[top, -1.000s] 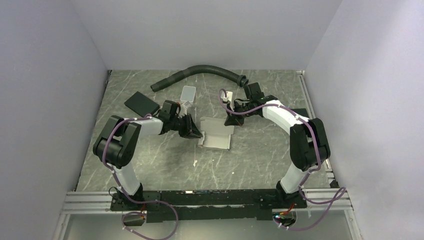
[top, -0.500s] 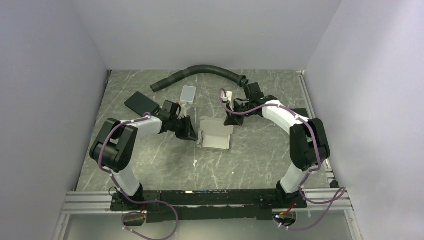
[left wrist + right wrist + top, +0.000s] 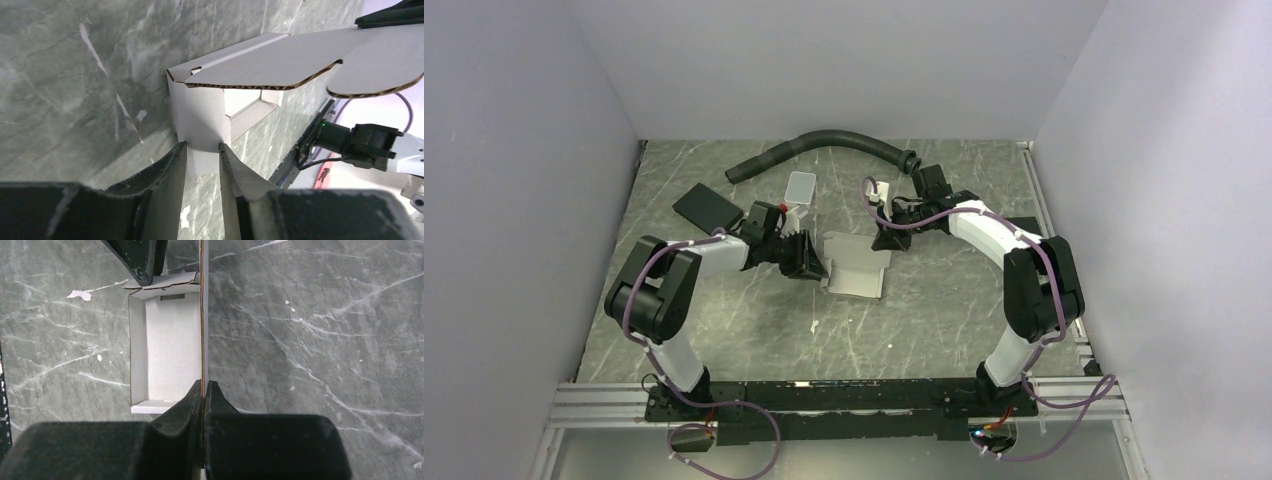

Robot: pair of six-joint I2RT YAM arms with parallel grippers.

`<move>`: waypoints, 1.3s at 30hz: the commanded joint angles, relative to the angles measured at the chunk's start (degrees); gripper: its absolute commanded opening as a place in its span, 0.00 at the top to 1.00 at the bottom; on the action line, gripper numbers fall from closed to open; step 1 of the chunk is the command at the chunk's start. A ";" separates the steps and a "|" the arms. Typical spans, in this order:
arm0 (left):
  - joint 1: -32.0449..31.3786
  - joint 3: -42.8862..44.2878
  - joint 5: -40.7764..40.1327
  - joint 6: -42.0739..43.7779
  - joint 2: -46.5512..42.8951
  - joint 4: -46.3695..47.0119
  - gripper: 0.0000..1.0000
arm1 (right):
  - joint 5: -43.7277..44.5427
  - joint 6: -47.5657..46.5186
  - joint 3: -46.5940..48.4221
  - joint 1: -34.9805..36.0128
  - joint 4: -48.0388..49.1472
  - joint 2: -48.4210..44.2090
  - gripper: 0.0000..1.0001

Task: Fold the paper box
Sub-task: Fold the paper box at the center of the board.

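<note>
Paper box point(image 3: 856, 272) found mid-desk between the two hands. Part-formed: shallow white tray with low walls raised, one large panel stood upright along the side nearest the right hand.

Right hand point(image 3: 202, 385) clenched on the near end of that upright panel. Cardboard seen edge-on between its fingers, open tray lying just to one side of them.

Left hand point(image 3: 202, 147) set low at the opposite end of the box, fingers parted. Short end flap directly ahead of the tips and showing in the gap between them. No pinch on it so far as seen. Contact of tips with flap not determinable.

Step judged: forming the end wall, with the right hand bracing the box by its tall panel. Folding judged about half done, with the tray up and the lid unclosed.

Next move judged to call for a short, square push on the flap from the left hand. Firm hold needed opposite, or the light box likely to skid on the desk point(image 3: 924, 320).

Beyond the left hand: light grey tile point(image 3: 800, 187) and black flat pad point(image 3: 707, 208). Black hose point(image 3: 824, 145) well beyond both hands.
</note>
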 commanded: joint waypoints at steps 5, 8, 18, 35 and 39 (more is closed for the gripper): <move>-0.44 -0.06 4.49 -2.36 3.11 5.61 0.65 | -2.78 0.36 0.02 0.27 2.47 -1.99 1.00; -0.52 0.76 2.85 -0.82 3.62 3.27 0.65 | -2.91 0.44 0.02 0.27 2.54 -2.04 1.00; -2.93 4.47 -1.59 1.30 4.78 -2.79 0.64 | -3.05 0.79 -0.03 0.81 2.71 -2.16 1.00; -9.24 12.33 -23.58 0.19 7.33 -18.52 0.70 | -2.42 3.81 -1.69 2.55 5.74 -6.04 1.00; -10.13 12.95 -25.85 -0.57 7.97 -19.02 0.74 | -2.46 4.81 -1.76 2.82 6.13 -6.81 1.00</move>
